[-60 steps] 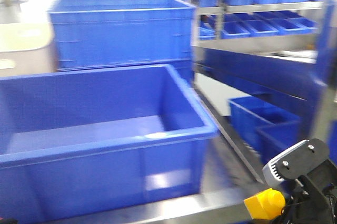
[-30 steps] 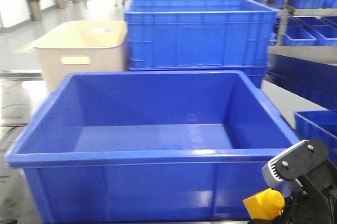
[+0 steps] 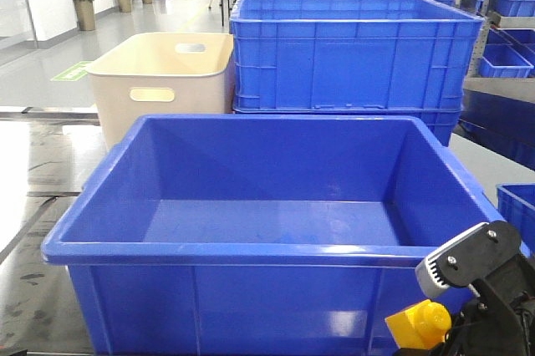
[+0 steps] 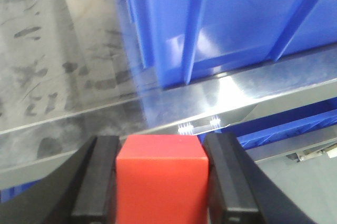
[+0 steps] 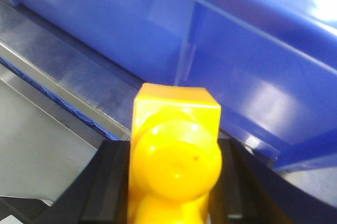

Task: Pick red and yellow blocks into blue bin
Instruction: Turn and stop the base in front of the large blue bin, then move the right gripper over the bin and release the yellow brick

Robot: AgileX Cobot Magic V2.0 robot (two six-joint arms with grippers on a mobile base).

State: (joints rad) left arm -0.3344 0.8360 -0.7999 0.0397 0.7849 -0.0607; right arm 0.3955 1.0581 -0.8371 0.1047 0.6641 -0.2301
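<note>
Scuffed steel tabletop (image 4: 52, 66) bears smooth blue bin (image 3: 251, 251); left pincer (image 4: 160, 145) clamps red cube (image 4: 160, 182), right pincer (image 5: 174, 150) studded yellow brick (image 5: 176, 119).

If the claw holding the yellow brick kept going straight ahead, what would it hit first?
Probably the outer wall of the blue bin, below its rim. The yellow brick in the right gripper would touch first; depth is unclear.

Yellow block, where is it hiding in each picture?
Front view: bottom right corner, yellow block, outside the front wall of the blue bin.
Left wrist view: not there; only the red cube shows.
Right wrist view: yellow block fills the bottom middle.
Shared landmark: the blue bin, seen in all three views.
</note>
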